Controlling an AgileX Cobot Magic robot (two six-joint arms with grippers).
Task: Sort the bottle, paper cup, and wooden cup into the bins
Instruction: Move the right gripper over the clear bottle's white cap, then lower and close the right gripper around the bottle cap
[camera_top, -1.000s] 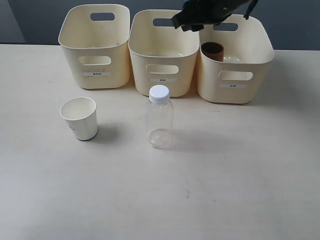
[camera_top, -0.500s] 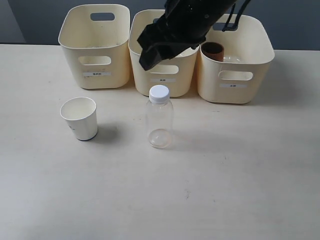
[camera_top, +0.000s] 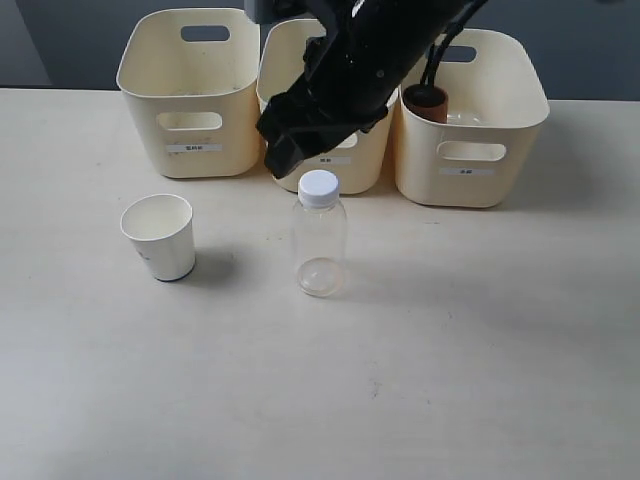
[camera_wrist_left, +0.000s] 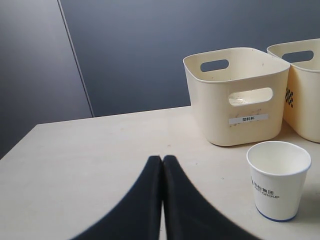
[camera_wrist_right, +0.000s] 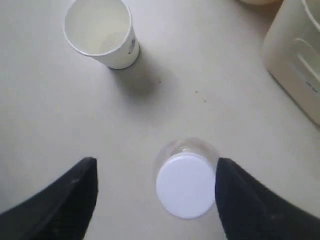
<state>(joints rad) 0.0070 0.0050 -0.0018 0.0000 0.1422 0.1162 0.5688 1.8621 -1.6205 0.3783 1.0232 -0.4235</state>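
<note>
The clear bottle (camera_top: 320, 250) with its white cap (camera_wrist_right: 186, 185) stands upright mid-table. My right gripper (camera_top: 283, 150) hangs open just above and behind it. In the right wrist view the cap lies between the spread fingers (camera_wrist_right: 80, 195), closer to one of them, and the gripper (camera_wrist_right: 156, 167) holds nothing. The white paper cup (camera_top: 160, 235) stands upright to the bottle's left and also shows as the paper cup (camera_wrist_right: 100, 32) and the paper cup (camera_wrist_left: 277, 180). The wooden cup (camera_top: 425, 102) sits inside the right bin (camera_top: 470, 150). My left gripper (camera_wrist_left: 162, 159) is shut and empty, low over the table.
Three cream bins line the back: the left bin (camera_top: 190, 120), the middle bin (camera_top: 325, 160) and the right one. The right arm partly covers the middle bin. The left bin (camera_wrist_left: 237, 95) stands behind the paper cup in the left wrist view. A dark wall lies behind.
The right arm has come down and leftward from above the bins to just over the bottle's cap. The bottle and both cups have stayed put.
</note>
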